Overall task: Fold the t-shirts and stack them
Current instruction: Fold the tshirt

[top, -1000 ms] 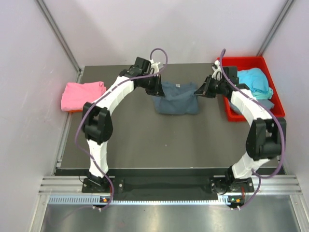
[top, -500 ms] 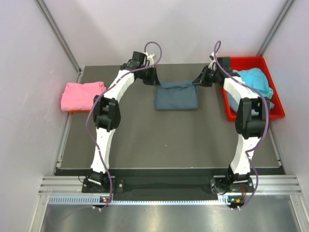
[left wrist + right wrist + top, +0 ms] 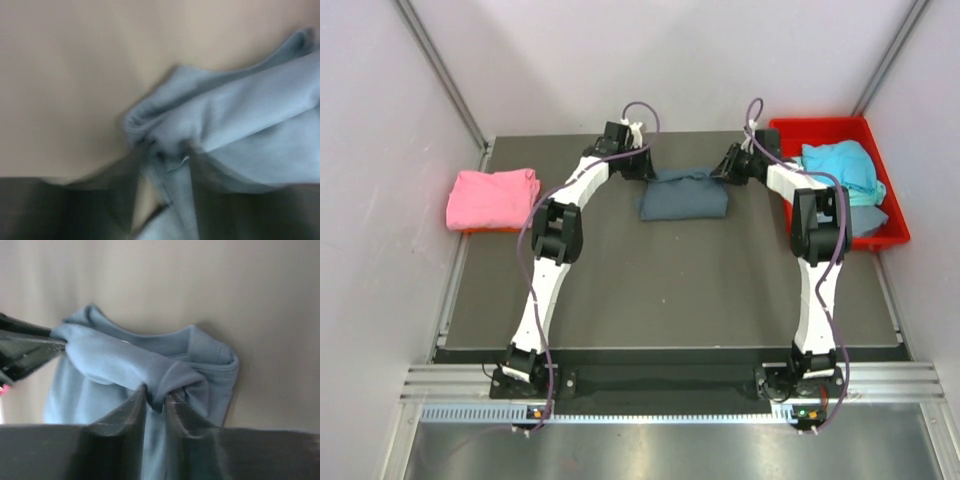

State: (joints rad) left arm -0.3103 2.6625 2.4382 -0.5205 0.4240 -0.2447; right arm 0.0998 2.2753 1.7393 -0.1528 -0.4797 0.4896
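A blue-grey t-shirt (image 3: 684,195) lies folded at the far middle of the table, seen close in both wrist views (image 3: 240,125) (image 3: 110,360). My left gripper (image 3: 642,168) is at its far left corner. In the blurred left wrist view its fingers stand apart (image 3: 165,167), with loose cloth lying between them. My right gripper (image 3: 725,167) is at the far right corner, and its jaws (image 3: 156,396) are opening, with a fold of the shirt between them. A pink t-shirt (image 3: 492,198) lies folded at the table's left edge.
A red bin (image 3: 895,232) at the far right holds a crumpled cyan t-shirt (image 3: 840,165). Grey walls stand close on both sides and behind. The left gripper's tip (image 3: 25,347) shows at the left of the right wrist view.
Both arms have carried the shirt's far edge back and down, so it lies flatter and narrower. The left jaws have parted. Both arms are stretched out further.
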